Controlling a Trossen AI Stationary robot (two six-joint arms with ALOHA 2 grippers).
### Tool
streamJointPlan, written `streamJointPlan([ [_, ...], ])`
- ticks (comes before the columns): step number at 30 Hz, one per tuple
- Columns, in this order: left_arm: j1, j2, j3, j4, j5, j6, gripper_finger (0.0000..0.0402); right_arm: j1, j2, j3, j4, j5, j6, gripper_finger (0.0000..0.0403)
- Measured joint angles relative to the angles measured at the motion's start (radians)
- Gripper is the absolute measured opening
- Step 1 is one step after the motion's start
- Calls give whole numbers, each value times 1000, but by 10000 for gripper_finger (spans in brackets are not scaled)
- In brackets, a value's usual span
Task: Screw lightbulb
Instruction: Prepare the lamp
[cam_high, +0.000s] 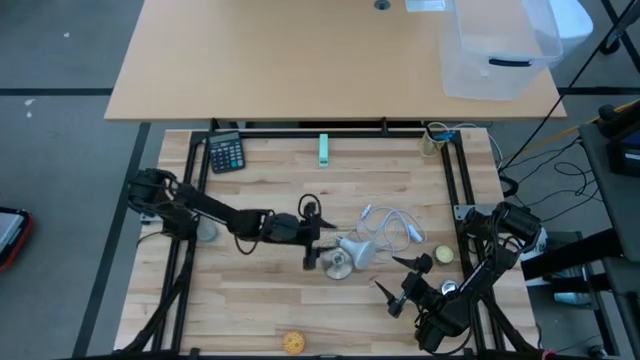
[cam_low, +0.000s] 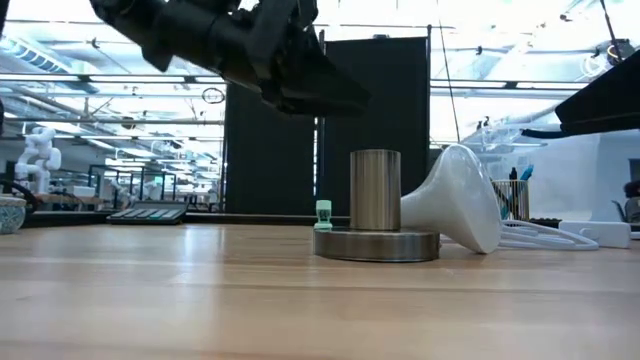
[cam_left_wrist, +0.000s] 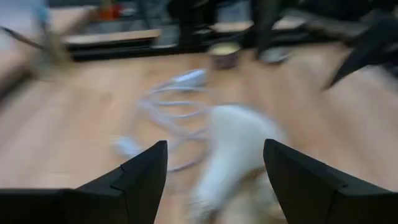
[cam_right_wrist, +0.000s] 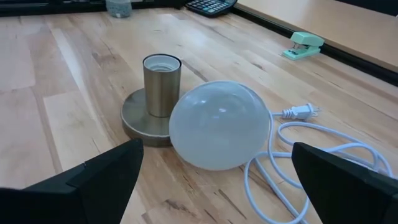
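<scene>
High view: calculator (cam_high: 226, 153) and green stapler (cam_high: 324, 149) near bench's far edge, white cord (cam_high: 393, 226) right of centre. Lightbulb (cam_high: 357, 247) lying mid-bench, touching lamp base (cam_high: 338, 263); left gripper (cam_high: 314, 243) just beside it, fingers apart, holding nothing. Right wrist view: right gripper (cam_right_wrist: 214, 177) spread wide near the globe, empty

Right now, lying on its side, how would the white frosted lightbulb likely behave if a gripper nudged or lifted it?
The white frosted lightbulb lies on its side against the brass lamp base, so a nudge would probably roll it in an arc around its narrow end. Its smooth round globe looks slippery to pinch. It is likely light and fragile.
</scene>
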Motion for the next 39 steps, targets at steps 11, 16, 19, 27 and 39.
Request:
streamJointPlan([
  [11,206,84,312,-582,246,206,267,-1,0,0,8,-2,-3,400],
  [16,259,117,417,-721,339,240,267,-1,0,0,5,-8,-9,400],
  [19,252,136,436,-711,356,265,267,-7,0,0,5,-7,-21,400],
  [27,225,219,439,-681,374,260,267,-23,0,0,14,-29,-80,400],
  [39,215,251,439,-647,385,239,267,-142,0,0,217,-135,-410,376],
])
